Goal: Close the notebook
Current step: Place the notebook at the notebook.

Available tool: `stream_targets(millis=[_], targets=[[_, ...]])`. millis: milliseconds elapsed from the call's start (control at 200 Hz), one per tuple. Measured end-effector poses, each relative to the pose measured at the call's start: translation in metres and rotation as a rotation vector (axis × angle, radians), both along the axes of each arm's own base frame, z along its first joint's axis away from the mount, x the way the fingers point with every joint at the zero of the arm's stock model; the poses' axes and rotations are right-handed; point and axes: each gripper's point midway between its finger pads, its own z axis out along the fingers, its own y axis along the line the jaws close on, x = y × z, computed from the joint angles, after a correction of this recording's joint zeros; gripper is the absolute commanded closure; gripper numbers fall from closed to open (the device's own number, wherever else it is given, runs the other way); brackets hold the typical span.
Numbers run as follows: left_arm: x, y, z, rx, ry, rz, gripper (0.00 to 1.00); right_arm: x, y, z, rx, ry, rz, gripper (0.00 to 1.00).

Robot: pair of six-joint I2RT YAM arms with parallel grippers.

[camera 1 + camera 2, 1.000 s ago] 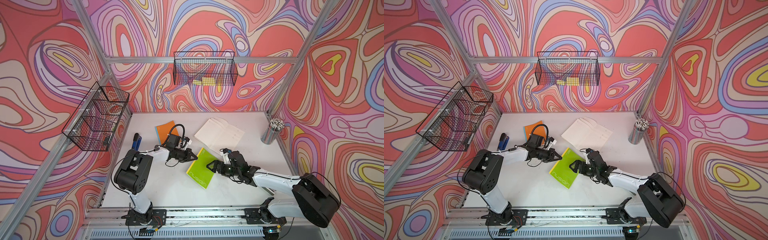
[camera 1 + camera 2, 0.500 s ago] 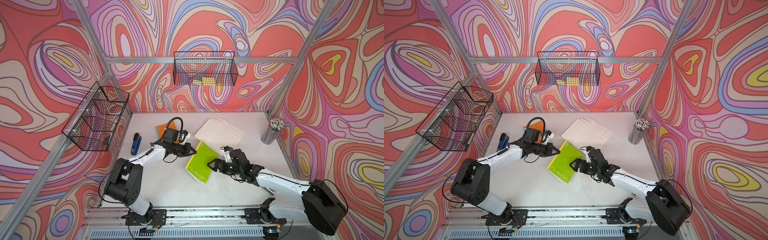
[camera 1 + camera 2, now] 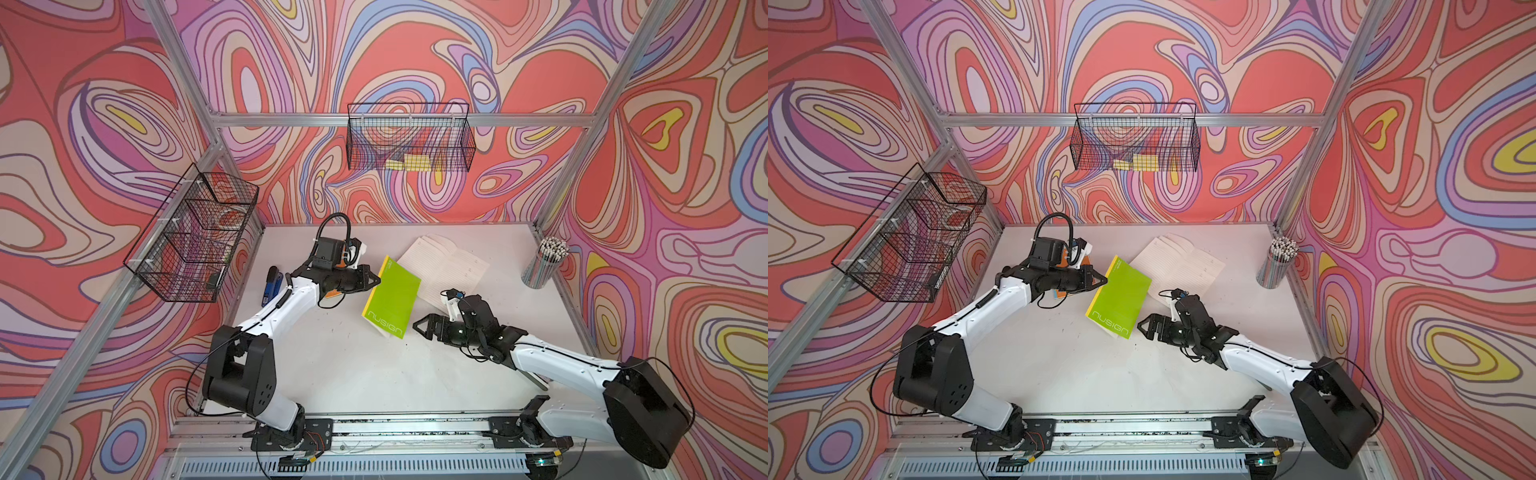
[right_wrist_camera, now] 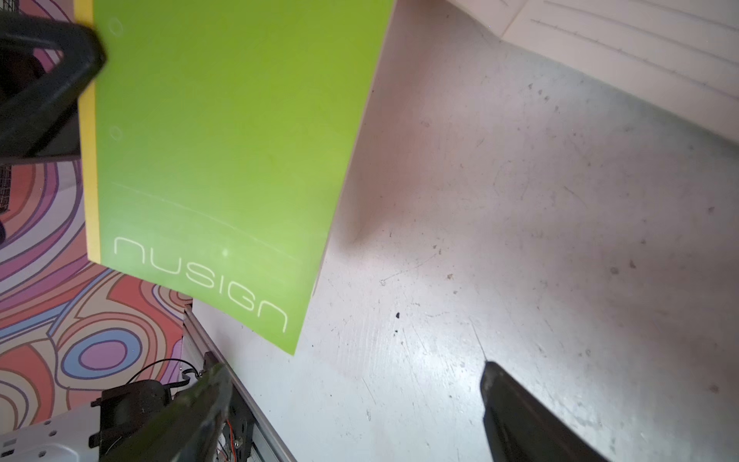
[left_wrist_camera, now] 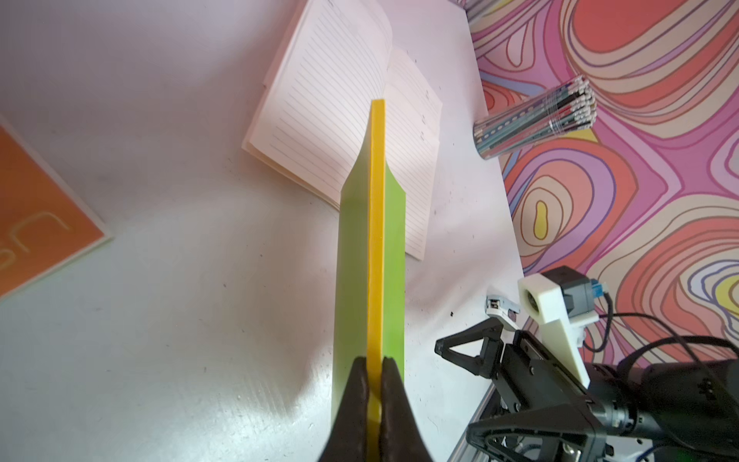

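open notebook (image 3: 453, 262) just behind closed notebook (image 3: 392, 295), pencil cup (image 3: 542, 266) far right

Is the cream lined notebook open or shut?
Open: the cream lined-paper notebook lies flat, two ruled pages spread either side of its fold.

A green notebook (image 3: 392, 297) carries the only word that can be read: "nusign", in thin white lowercase letters near one short edge of its cover. It is legible in both top views and large in the right wrist view. An orange notebook (image 5: 36, 224) shows parts of similar white letters, cut off and unreadable. Small marks on an open notebook (image 5: 332, 120) with lined pages are too small to read.
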Motion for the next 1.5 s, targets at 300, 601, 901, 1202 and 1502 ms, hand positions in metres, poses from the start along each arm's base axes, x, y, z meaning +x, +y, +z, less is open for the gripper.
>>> stream_targets(millis=[300,601,901,1202,1502], targets=[[0.040,0.040,0.021,-0.026,-0.069,0.137,1.00,0.000,0.000,-0.002,-0.002,0.003,0.000,0.02],[0.075,0.066,0.016,-0.049,-0.079,0.232,1.00,0.006,-0.003,0.000,-0.005,-0.007,-0.007,0.02],[0.099,0.097,0.011,-0.068,-0.085,0.314,1.00,0.027,-0.005,0.020,0.011,-0.043,-0.020,0.02],[0.115,0.116,-0.006,-0.103,-0.044,0.367,1.00,0.056,-0.003,0.037,0.021,-0.055,-0.016,0.02],[0.134,0.131,-0.007,-0.144,-0.057,0.416,1.00,0.079,0.008,0.043,0.033,-0.044,0.024,0.02]])
